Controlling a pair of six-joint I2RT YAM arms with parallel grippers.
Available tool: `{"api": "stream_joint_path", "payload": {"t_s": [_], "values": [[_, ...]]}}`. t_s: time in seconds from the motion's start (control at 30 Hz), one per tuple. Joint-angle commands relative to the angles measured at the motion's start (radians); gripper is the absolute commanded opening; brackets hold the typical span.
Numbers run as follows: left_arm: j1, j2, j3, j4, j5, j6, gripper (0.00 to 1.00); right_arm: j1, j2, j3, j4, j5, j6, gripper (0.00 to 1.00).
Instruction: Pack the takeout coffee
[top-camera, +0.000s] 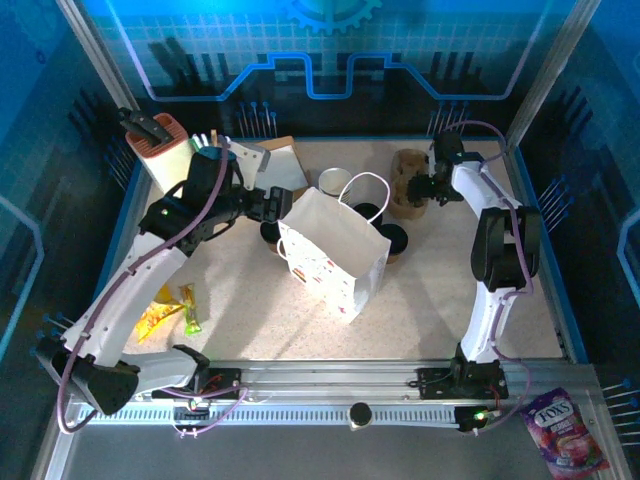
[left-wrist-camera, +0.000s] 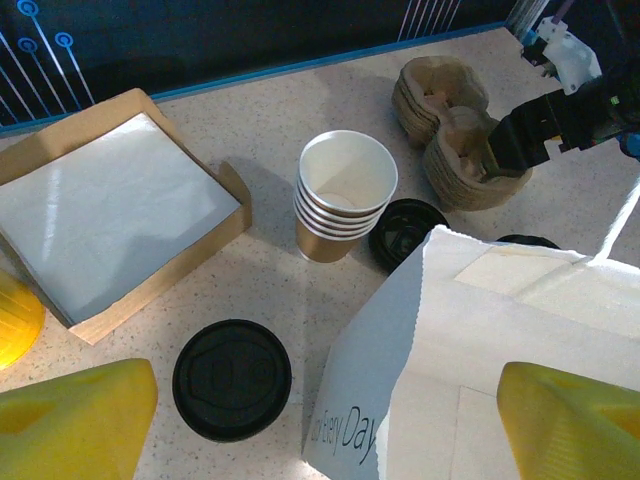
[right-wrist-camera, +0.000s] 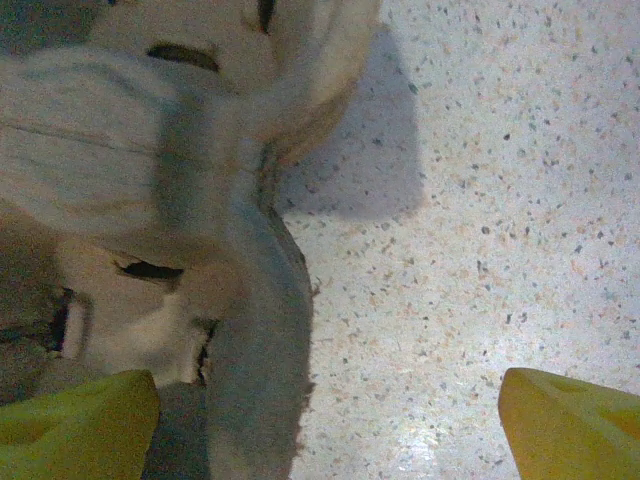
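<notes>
1. My left gripper (left-wrist-camera: 325, 405) stood spread wide with nothing in its grasp.
2. A black lid (left-wrist-camera: 232, 378) lay just ahead of it, close to one fingertip, and the white paper bag (left-wrist-camera: 480, 340) stood open against the other.
3. The stack of paper cups (left-wrist-camera: 345, 195) stood further ahead, unlidded, with a second lid (left-wrist-camera: 408, 232) just beside it.
4. My right gripper (right-wrist-camera: 330, 410) was also wide open and empty, low over the pulp cup carrier (right-wrist-camera: 150, 150).
</notes>
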Motion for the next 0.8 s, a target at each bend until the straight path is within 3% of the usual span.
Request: {"api": "stream_joint_path", "payload": {"t_s": [0.0,0.57,0.77], "values": [[0.013,-0.022,-0.019,0.027,0.040,-0.023,0.89,-0.023,0.029,0.044,-0.066,-0.023,-0.029,0.89],[0.029,-0.006,-0.027,0.031,0.082,-0.025,0.89,-0.079,-0.046,0.016,-0.138,0.051,-0.081,0.86],[0.034,-0.002,-0.028,0.030,0.090,-0.025,0.89,-0.089,-0.062,0.034,-0.127,-0.051,-0.072,0.86]]}}
